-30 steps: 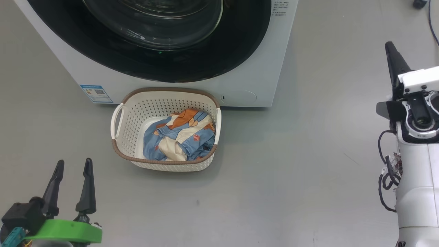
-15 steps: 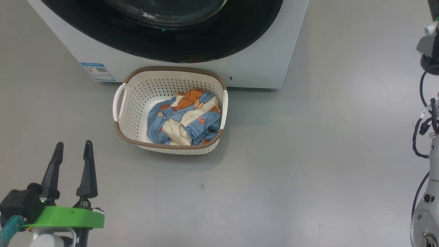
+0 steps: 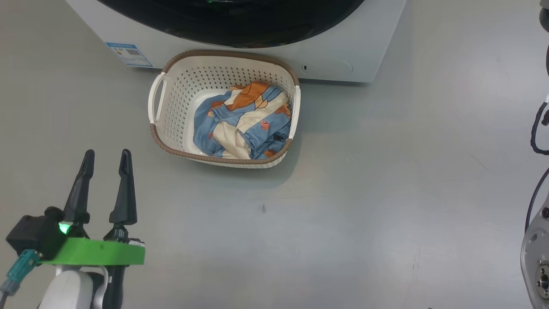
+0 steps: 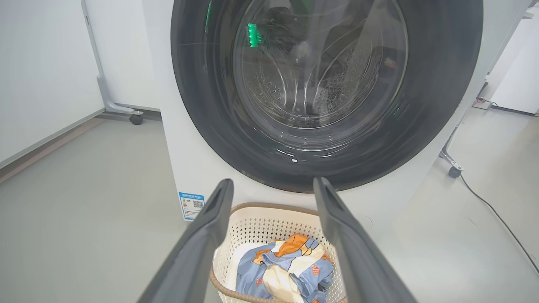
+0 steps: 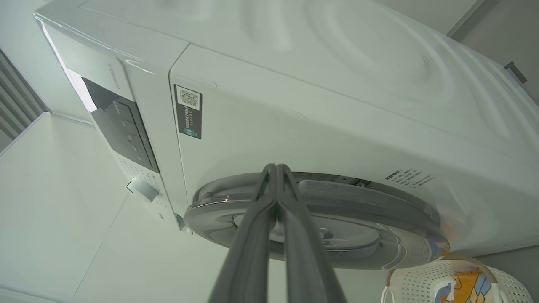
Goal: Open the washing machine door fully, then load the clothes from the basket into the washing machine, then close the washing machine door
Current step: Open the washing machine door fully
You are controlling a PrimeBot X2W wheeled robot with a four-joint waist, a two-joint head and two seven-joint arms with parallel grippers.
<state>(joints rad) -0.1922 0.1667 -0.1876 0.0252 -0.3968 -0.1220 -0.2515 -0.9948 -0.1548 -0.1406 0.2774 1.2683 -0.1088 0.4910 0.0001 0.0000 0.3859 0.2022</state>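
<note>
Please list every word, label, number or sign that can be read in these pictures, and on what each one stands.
No text is legible.
Blue sticker, lower front corner of the washing machine: QR code, print too small.
Dark label, white casing near the control panel: QR code, print too small.
Word above that panel: blurred.
Printed lines beside the washing machine door: too small.

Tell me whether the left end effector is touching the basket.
Apart. The head view shows bare floor between the left end effector and the basket.
</note>
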